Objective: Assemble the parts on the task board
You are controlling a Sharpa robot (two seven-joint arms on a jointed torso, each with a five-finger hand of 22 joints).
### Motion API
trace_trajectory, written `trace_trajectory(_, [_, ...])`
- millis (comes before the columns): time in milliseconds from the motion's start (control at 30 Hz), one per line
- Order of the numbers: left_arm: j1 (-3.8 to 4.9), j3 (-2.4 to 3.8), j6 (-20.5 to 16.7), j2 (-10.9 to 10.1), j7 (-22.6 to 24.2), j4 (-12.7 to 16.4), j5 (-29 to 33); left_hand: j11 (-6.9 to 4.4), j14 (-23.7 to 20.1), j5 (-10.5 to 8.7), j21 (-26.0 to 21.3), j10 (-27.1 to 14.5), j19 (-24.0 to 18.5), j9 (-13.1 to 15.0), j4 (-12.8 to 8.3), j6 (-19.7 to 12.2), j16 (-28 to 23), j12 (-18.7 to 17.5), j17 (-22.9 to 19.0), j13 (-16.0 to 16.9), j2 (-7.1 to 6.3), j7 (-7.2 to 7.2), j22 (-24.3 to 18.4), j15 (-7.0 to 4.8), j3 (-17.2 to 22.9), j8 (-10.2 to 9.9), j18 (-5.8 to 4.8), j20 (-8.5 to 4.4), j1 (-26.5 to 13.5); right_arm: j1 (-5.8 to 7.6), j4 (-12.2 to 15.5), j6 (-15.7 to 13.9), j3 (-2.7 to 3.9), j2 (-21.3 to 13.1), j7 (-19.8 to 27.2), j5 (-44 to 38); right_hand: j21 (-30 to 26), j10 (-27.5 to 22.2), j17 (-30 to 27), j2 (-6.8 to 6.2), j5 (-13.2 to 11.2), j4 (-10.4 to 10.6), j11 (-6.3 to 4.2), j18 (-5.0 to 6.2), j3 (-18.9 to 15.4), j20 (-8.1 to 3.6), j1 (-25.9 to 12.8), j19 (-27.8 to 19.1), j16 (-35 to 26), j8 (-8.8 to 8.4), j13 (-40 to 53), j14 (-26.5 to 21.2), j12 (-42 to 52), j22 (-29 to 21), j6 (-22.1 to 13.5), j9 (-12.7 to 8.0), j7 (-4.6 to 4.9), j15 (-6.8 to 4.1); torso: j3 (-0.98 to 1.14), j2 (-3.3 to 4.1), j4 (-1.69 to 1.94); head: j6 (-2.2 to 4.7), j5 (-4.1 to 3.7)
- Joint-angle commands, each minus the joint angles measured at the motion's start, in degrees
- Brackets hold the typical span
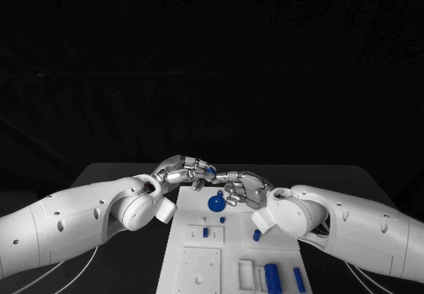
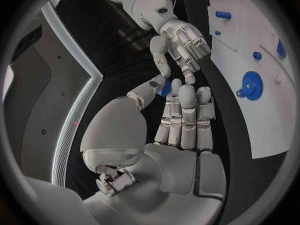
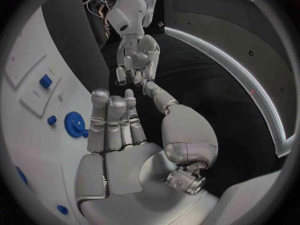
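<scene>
Both hands meet fingertip to fingertip above the far end of the white board. The left hand has a small blue part pinched between thumb and a finger, its other fingers bent. The right hand reaches in just beside it, fingers partly curled; whether it touches that blue piece, I cannot tell, and nothing shows in its own grasp.

Below them on the board lies a round blue wheel with a small knob at its edge. Nearer the robot sit a small blue peg, a blue block, and two long blue bars side by side at the near right part of the board.
</scene>
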Motion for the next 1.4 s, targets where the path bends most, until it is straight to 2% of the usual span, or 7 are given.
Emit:
trace_trajectory(33, [0.02, 0.04, 1.6, 0.01, 0.89, 0.23, 0.43, -0.01, -0.09, 0.19, -0.33, 0.5, 0.25, 0.05, -0.37, 0.6, -0.21, -0.28, -0.01, -0.07, 0.41, 0.5, 0.5, -0.17, 0.09, 0.39, 0.87, -3.23, -0.33, -0.07, 0.15, 2.08, 0.03, 0.03, 2.15, 1.46, 0.1, 0.02, 0.08, -0.39, -0.21, 0.19, 0.34, 1.78, -0.06, 0.56, -0.17, -0.05, 0.24, -0.27, -0.09, -0.04, 0.27, 1.16, -0.93, -0.1, 1.18, 0.48, 0.01, -0.01, -0.02, -0.05, 0.02])
trace_trajectory(967, [0.0, 0.02, 2.39, -0.23, 0.12, 0.78, -3.05, -0.12, 0.12, 0.18, -0.3, 1.1, 0.45, -0.01, -0.79, 0.76, -0.12, -0.5, 0.13, 0.07, 0.64, 0.44, 0.54, -0.28, -0.04, 0.45, 0.9, -3.28, -0.31, -0.09, 0.16, 2.57, 0.03, -0.01, 3.03, 1.78, 0.56, 0.17, 0.32, -0.22, 0.12, -0.06, 0.15, 1.78, -0.46, 0.46, 0.21, 0.12, 0.74, 0.13, 0.03, 0.15, 0.74, 1.25, -0.11, 0.01, 0.96, 0.3, 0.0, 0.0, -0.02, -0.06, 0.01])
trace_trajectory(1200, [0.0, 0.01, 1.97, -0.15, 0.01, 0.73, -4.52, -0.16, 0.19, 0.18, -0.28, 1.22, 0.5, -0.03, -0.89, 0.79, -0.06, -0.53, 0.19, 0.12, 0.63, 0.42, 0.56, -0.31, -0.07, 0.46, 0.91, -3.3, -0.3, -0.09, 0.13, 2.47, 0.03, 0.01, 2.94, 1.24, 0.95, 0.28, 0.42, -0.02, -0.79, -0.1, -0.52, 1.78, -0.09, 0.29, 1.91, 0.16, 0.99, 1.22, 0.07, 0.23, 1.0, 1.23, 1.88, 0.52, 0.24, -0.33, -0.01, -0.03, -0.04, -0.02, 0.02])
trace_trajectory(1400, [0.0, 0.01, 1.61, -0.14, -0.2, 0.75, -5.44, -0.18, 0.23, 0.18, -0.26, 1.29, 0.54, -0.04, -0.93, 0.81, -0.03, -0.55, 0.22, 0.15, 0.64, 0.41, 0.57, -0.33, -0.08, 0.47, 0.91, -3.31, -0.3, -0.1, 0.12, 2.45, 0.03, 0.1, 3.0, 0.85, 1.22, 0.46, 0.43, 0.24, -2.16, -0.09, -1.3, 1.78, 1.63, 0.22, 4.77, 0.16, 1.06, 2.42, -0.02, 0.28, 1.05, 1.21, 4.04, 1.3, -0.59, -1.05, 0.0, -0.02, -0.03, -0.04, 0.0])
